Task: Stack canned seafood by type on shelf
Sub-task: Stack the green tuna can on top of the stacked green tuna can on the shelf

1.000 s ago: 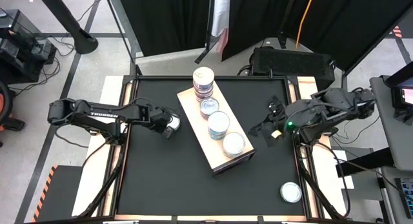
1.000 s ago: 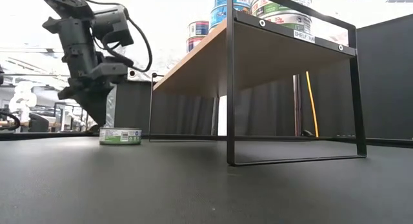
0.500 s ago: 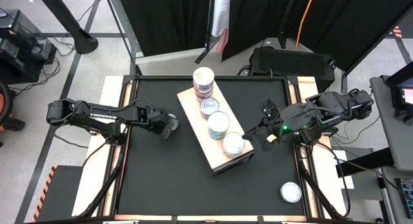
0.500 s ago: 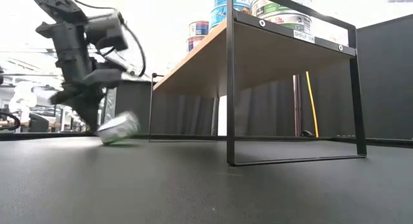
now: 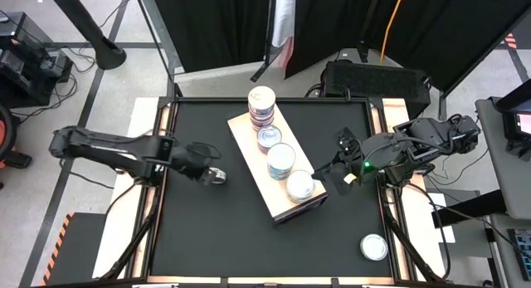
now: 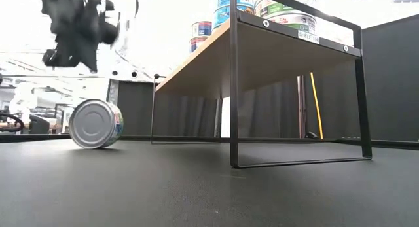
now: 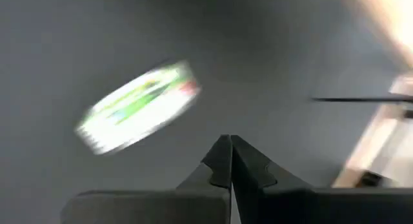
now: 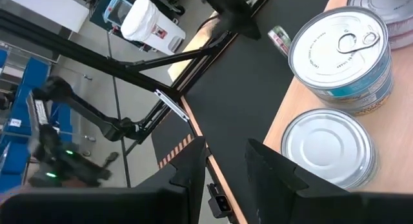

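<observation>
A loose tin (image 6: 97, 124) with a green label stands tipped on its curved side wall on the black table, its silvery end facing the near edge. It shows blurred in the left wrist view (image 7: 139, 108). My left gripper (image 7: 226, 153) is shut and hangs above the tin (image 6: 72, 53), apart from it, left of the shelf (image 5: 206, 172). The shelf (image 5: 249, 147) is a pale board on a black wire frame (image 6: 232, 89). It carries several tins in a row (image 5: 280, 159). My right gripper (image 8: 226, 166) is open, just off the shelf's right end (image 5: 342, 168).
Another loose tin (image 5: 373, 246) lies flat near the table's near right corner. Two tins (image 8: 339, 50) (image 8: 329, 146) stand on the shelf end in front of my right gripper. Bare black tabletop (image 5: 232, 238) lies between the shelf and the near edge.
The green-labelled tin lay flat under my left gripper, then tipped up and now stands on its side, nearer the near edge. My left gripper has risen off it and drawn back toward the table's left and near edges. My right gripper has shifted slightly toward the shelf.
</observation>
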You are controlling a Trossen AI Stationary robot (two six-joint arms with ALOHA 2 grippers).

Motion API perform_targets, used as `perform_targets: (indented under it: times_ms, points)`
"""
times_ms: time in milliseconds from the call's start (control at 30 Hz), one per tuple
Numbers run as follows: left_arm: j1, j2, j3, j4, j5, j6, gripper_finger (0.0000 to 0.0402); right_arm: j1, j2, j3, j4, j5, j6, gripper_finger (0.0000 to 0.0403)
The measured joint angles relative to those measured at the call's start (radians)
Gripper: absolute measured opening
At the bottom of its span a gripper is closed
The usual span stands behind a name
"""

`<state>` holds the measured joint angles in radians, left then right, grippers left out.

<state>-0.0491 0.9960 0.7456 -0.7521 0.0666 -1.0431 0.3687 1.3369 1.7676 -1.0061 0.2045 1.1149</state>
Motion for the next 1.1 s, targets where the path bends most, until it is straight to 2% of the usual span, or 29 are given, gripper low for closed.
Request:
perform_targets:
  times_ms: [167,233,333,433,533,667,833,1000,1100]
  points:
    - [-0.012,-0.063,0.083,-0.002,0.031,0.235,0.0018,-0.001,0.000,0.000,-0.002,0.002,-0.062,0.0100]
    - [-0.019,-0.066,0.084,-0.023,0.092,0.313,0.0046,-0.006,0.000,0.000,-0.002,0.002,-0.082,0.0100]
    - [-0.021,-0.044,0.083,-0.113,0.139,0.376,0.0113,-0.008,0.000,0.000,-0.006,0.002,-0.087,0.0100]
    - [-0.036,-0.034,0.082,-0.143,0.089,0.472,0.0194,-0.007,0.000,0.000,-0.008,0.002,-0.082,0.0100]
    - [-0.054,-0.034,0.082,-0.141,-0.017,0.591,0.0269,-0.007,0.000,0.000,-0.008,0.001,-0.073,0.0100]
    - [-0.065,-0.024,0.081,-0.228,-0.131,0.733,0.0335,-0.007,0.000,0.000,-0.008,-0.001,-0.077,0.0100]
    - [-0.064,0.001,0.076,-0.300,-0.156,0.870,0.0350,-0.007,0.000,0.000,-0.008,-0.001,-0.086,0.0100]
    - [-0.062,0.027,-0.003,-0.284,-0.168,0.928,0.0338,-0.007,0.000,0.000,-0.009,0.000,-0.107,0.0100]
    - [-0.047,0.071,0.002,-0.274,-0.201,0.925,0.0323,-0.007,0.000,0.000,-0.008,0.000,-0.114,0.0100]
